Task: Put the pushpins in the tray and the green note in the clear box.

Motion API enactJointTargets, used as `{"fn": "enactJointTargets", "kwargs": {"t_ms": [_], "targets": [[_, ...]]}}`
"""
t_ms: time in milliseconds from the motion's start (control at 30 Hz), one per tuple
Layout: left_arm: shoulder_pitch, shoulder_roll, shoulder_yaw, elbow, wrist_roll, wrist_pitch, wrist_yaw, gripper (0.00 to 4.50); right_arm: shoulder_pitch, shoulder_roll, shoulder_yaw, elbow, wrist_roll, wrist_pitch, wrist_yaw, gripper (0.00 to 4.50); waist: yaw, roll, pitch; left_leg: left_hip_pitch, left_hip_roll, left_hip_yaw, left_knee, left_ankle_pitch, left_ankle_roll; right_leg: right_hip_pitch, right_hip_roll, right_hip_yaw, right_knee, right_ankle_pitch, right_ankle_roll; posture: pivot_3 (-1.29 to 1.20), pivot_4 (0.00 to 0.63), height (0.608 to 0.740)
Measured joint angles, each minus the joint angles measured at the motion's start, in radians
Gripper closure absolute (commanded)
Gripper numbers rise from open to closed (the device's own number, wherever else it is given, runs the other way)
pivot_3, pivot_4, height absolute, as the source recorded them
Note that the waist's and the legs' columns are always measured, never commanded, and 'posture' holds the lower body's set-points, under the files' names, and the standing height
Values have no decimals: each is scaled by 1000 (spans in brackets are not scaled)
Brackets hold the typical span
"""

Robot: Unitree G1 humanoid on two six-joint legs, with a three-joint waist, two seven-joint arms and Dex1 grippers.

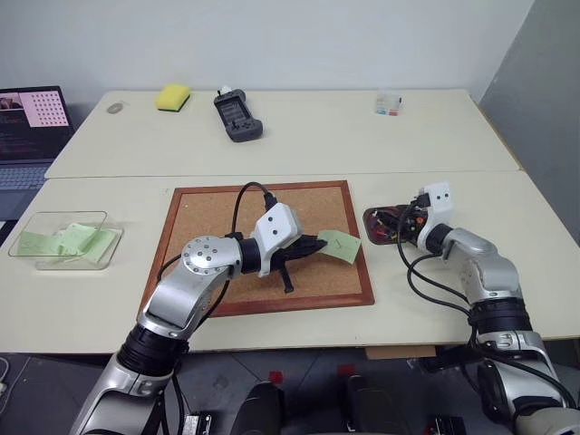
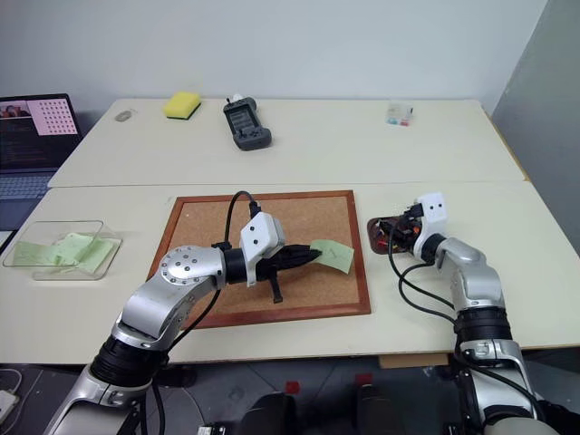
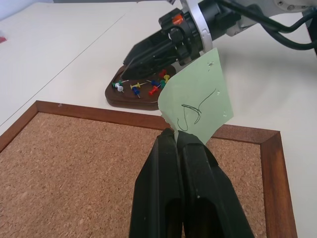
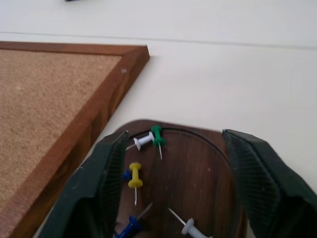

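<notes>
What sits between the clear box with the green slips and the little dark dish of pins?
The corkboard, with the left gripper above it pinching the green note, lies between the clear box and the tray in the left eye view.

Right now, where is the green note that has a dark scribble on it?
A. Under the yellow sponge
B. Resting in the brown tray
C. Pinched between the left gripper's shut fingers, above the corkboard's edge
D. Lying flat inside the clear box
C: the left gripper pinches the green note by its lower corner, over the corkboard frame, near the tray.
</notes>
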Motion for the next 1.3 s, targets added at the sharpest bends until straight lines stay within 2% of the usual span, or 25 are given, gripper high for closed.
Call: {"fn": "enactJointTargets", "kwargs": {"t_ms": [67, 100, 233, 367, 500, 700, 833, 900, 1000, 1167, 1300], "targets": [[0, -3, 0, 0, 0, 0, 0, 4500, 5, -5, 0, -32, 5, 15, 1, 81, 0, 0, 0, 0, 0, 0, 0, 0, 0, 0, 0, 0, 0, 0, 0, 0, 150, 740], [0, -3, 0, 0, 0, 0, 0, 4500, 6, -7, 0, -42, 6, 19, 2, 32, 0, 0, 0, 0, 0, 0, 0, 0, 0, 0, 0, 0, 0, 0, 0, 0, 150, 740], [-1, -4, 5, 1, 0, 0, 0, 4500, 11, -39, -2, -122, 27, 58, 28, 32, 0, 0, 0, 0, 0, 0, 0, 0, 0, 0, 0, 0, 0, 0, 0, 0, 150, 740], [-4, -6, 47, 3, -13, 17, 4, 4500, 51, -110, 4, -239, 77, 84, 142, 32, 2, 0, 0, 0, 0, -1, 0, 0, 0, 0, 0, -1, 0, 0, 0, 0, 150, 740], [-8, 11, 178, 15, -70, 70, 35, 4500, 113, -178, 17, -393, 162, 90, 308, 32, -4, -1, 1, 0, 0, -1, 0, 0, 0, 0, 1, -1, 0, 0, 0, 0, 150, 740], [-11, 88, 452, 15, -180, 197, 130, 4500, 100, -141, 66, -581, 290, 169, 353, 32, -16, -1, 1, 1, 2, -6, 0, 0, 0, 0, 2, -2, 1, 0, 0, 0, 150, 740], [5, 93, 678, 16, -270, 303, 262, 4500, 3, -70, 136, -645, 325, 211, 328, 32, -15, -2, 2, 1, 2, -10, 1, 0, 0, 1, 1, -3, 0, 0, 0, 0, 150, 740], [13, 94, 747, 51, -261, 302, 335, 4500, -25, -45, 165, -652, 328, 219, 322, 32, -12, -2, 2, 1, 1, -11, 0, 0, 0, 1, 0, -3, 0, 0, 0, 0, 150, 740], [9, 91, 842, 163, -180, 271, 529, 4500, -68, -21, 203, -650, 325, 226, 318, 32, -1, -2, 2, 1, 0, -11, 0, 0, 0, 0, -1, -4, 0, 0, 0, 0, 150, 740], [12, 35, 934, 212, -96, 232, 770, 4500, -78, -15, 222, -648, 323, 226, 319, 32, 10, -5, 1, -1, -1, -12, 1, 0, -1, 0, -7, -5, -1, 0, 0, 0, 150, 740], [48, -32, 990, 203, -82, 241, 899, 4500, -78, -19, 223, -648, 322, 227, 319, 32, 8, -5, 1, -2, -1, -12, 1, 0, -1, -1, -8, -5, -1, 0, 0, 0, 150, 740]]}}
